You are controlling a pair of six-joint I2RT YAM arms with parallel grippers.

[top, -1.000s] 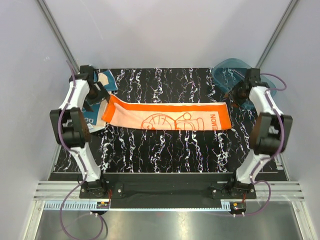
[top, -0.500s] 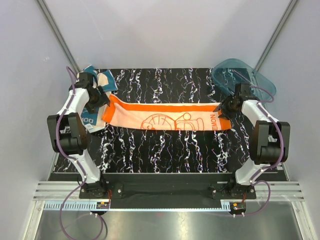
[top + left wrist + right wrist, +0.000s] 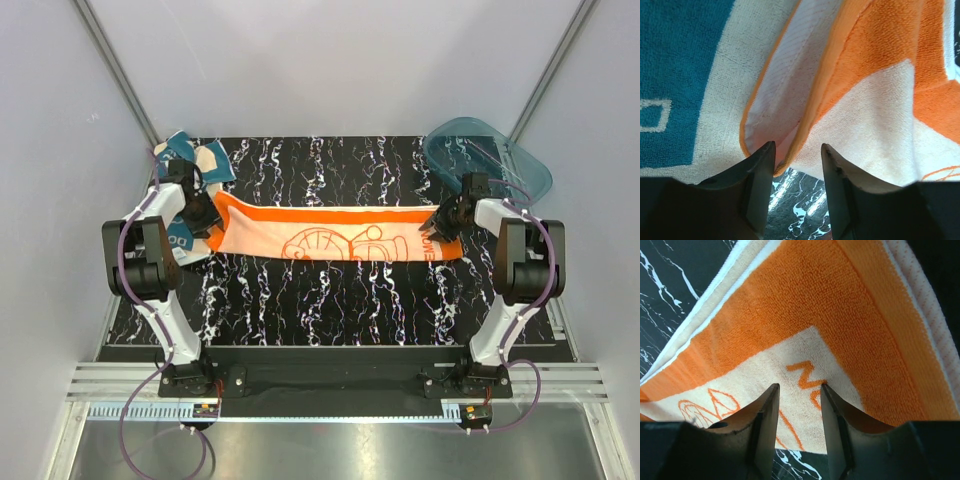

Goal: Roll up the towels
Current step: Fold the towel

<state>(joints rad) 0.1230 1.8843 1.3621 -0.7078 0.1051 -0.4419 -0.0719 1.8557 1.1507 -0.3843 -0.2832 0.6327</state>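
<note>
The orange towel [image 3: 335, 235] lies flat and lengthwise across the bench [image 3: 330, 300], probably spread so that it can be rolled from one end; its left end overlaps the teal towel [image 3: 180, 242], which lies crumpled at the far left. The left hand [image 3: 205, 220] sits low at the orange towel's left end, the right hand [image 3: 438, 225] at its right end, likely so both can pin or lift an end. In the wrist views each hand's fingers stand narrowly parted over the cloth; neither visibly pinches it. The tub [image 3: 500, 160] stands in the far right corner. A second ago the right hand hung by the tub, off the towel, and the left hand was over the teal towel; both have since closed in, while the orange towel has barely shifted.
</note>
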